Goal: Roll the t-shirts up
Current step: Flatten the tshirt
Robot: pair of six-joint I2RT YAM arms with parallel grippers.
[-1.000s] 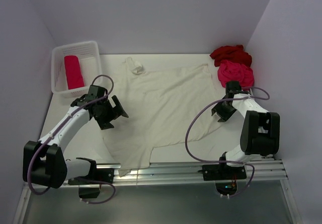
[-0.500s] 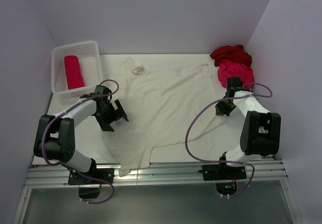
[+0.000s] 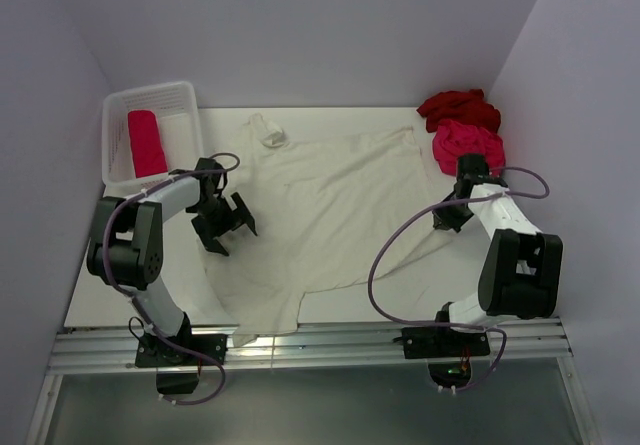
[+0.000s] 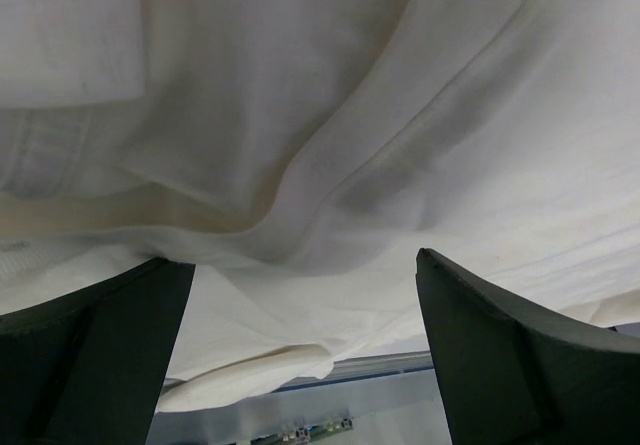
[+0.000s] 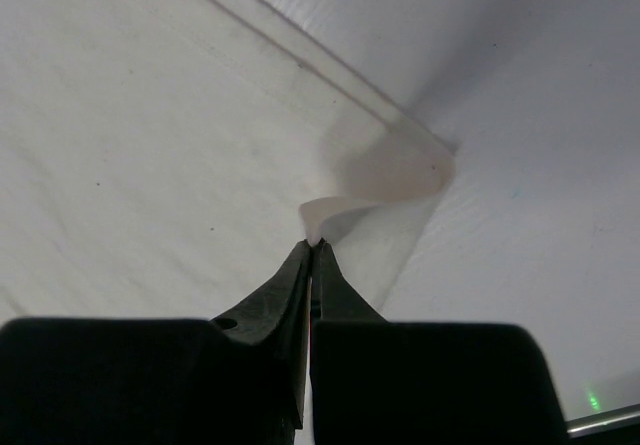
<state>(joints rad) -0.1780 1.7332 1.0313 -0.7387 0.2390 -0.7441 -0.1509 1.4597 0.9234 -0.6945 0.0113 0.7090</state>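
The cream t-shirt (image 3: 320, 205) lies spread over the middle of the table (image 3: 420, 290), with the left arm (image 3: 150, 205) folded sharply at the elbow and reaching in over its left edge. The right arm (image 3: 505, 227) is bent back on itself with its wrist low at the shirt's right edge, near the hot pink t-shirt (image 3: 467, 143) and dark red t-shirt (image 3: 457, 107) heaped in the far right corner. The left claw (image 4: 305, 260) stands wide apart over the cloth, gripping nothing, while the right claw (image 5: 312, 243) is pressed together, pinching a small curled bit of the cream shirt's edge, and the rolled pink-red t-shirt (image 3: 147, 142) lies in the basket (image 3: 120, 105).
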